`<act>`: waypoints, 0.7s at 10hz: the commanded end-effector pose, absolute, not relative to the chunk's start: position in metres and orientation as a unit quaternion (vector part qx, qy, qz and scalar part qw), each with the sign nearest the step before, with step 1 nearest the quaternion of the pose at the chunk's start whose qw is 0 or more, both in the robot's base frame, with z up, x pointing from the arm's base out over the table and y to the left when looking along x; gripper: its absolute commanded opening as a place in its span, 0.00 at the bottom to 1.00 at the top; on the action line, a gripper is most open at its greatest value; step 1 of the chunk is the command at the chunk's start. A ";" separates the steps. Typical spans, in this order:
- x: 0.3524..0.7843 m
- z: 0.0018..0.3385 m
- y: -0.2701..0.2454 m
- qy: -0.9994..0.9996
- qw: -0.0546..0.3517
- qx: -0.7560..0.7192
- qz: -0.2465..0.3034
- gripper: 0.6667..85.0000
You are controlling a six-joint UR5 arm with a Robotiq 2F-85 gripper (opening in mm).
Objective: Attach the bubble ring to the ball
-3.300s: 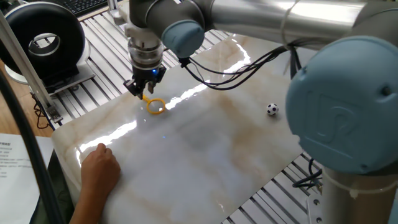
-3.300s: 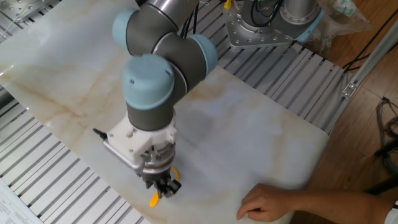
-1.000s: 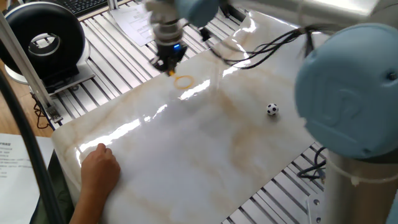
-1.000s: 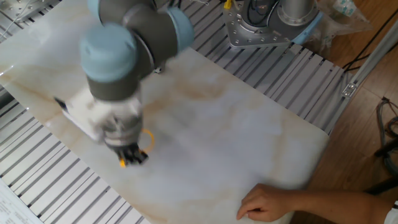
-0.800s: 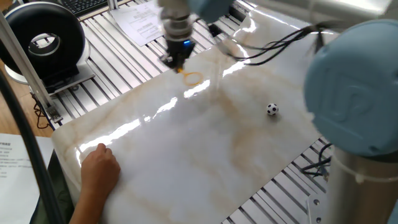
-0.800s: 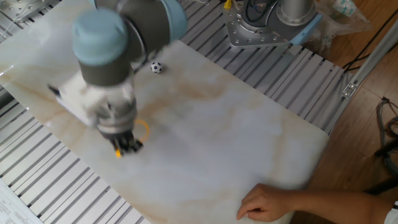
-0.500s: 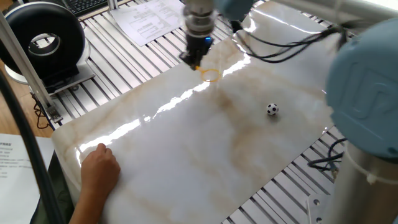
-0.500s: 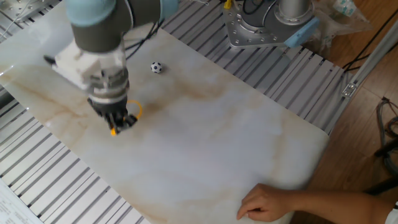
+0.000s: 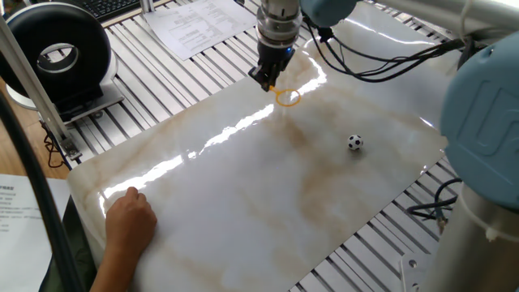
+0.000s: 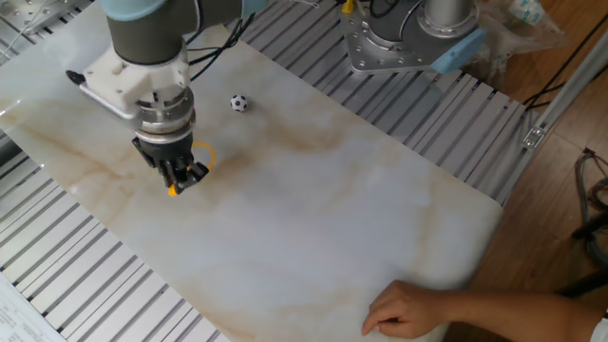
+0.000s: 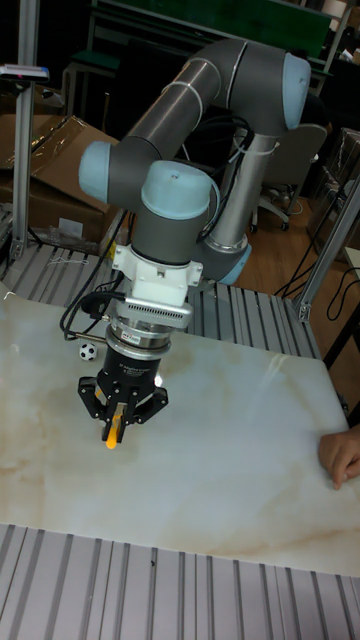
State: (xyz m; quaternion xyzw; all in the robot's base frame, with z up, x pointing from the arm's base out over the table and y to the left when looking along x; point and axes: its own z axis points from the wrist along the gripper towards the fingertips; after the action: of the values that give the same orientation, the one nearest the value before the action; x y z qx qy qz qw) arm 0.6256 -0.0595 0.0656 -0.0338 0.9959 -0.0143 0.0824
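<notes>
My gripper [image 9: 268, 78] is shut on the stub handle of the bubble ring [image 9: 288, 98], a thin orange-yellow hoop that hangs just over the marble slab [image 9: 243, 195]. In the other fixed view the hoop of the bubble ring [image 10: 203, 157] sticks out beside the gripper [image 10: 180, 177], and the handle end shows below the fingers. The ball [image 9: 355, 143], tiny and white with black patches, lies on the slab apart from the ring. It also shows as the ball [image 10: 239, 103] and the ball [image 11: 88, 352], farther up the picture than the gripper [image 11: 115, 422].
A person's hand [image 9: 130, 219] rests on the slab's near corner, also seen as the hand [image 10: 408, 309]. A black round device [image 9: 57, 53] and papers [image 9: 190, 24] sit off the slab on the slatted table. The robot base [image 10: 408, 38] stands beyond the far edge.
The gripper has carried the bubble ring across the slab from the hand's end towards the ball's end. The ball and the hand have stayed put.
</notes>
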 end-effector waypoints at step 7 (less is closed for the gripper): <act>0.513 0.105 -0.125 0.994 0.102 -0.010 0.036 0.01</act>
State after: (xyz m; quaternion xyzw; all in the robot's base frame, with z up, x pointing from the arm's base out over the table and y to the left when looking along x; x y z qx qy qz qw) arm 0.5397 -0.1114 0.0974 -0.0184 0.9956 0.0265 0.0878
